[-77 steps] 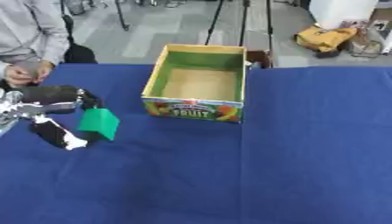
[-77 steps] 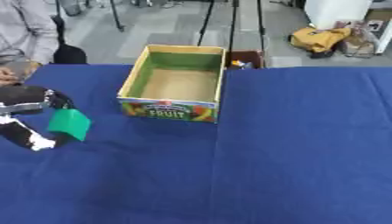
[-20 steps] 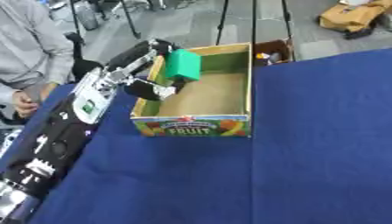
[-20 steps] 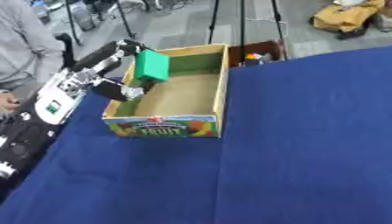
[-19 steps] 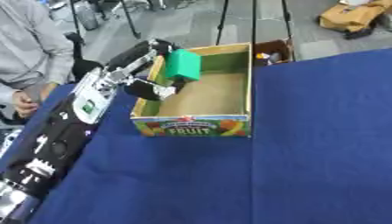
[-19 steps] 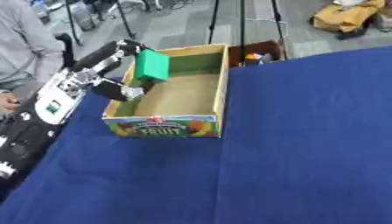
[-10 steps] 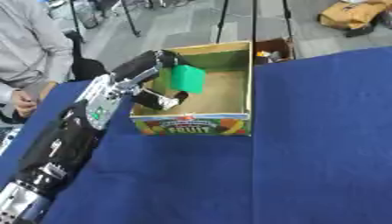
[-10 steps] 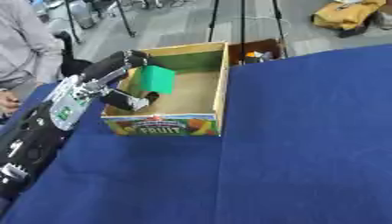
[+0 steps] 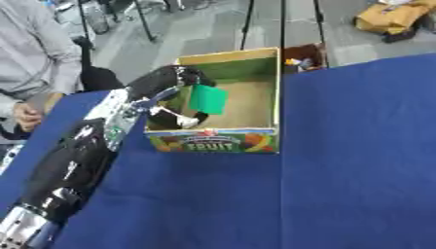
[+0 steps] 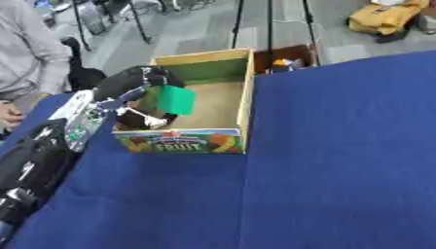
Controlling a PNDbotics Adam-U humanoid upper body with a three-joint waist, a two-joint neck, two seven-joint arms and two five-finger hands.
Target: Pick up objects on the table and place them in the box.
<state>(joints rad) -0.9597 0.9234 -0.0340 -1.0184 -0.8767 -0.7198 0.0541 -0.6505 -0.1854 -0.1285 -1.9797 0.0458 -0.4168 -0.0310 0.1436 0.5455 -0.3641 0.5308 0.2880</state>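
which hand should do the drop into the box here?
Left. The left hand already holds the green block inside the open cardboard fruit box, above its floor, so it only needs to release. The right hand shows in neither view.

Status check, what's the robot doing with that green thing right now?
Left hand curled round green block, holding it inside the fruit box. Right hand out of sight. Block not released yet. Nothing blocking the box.
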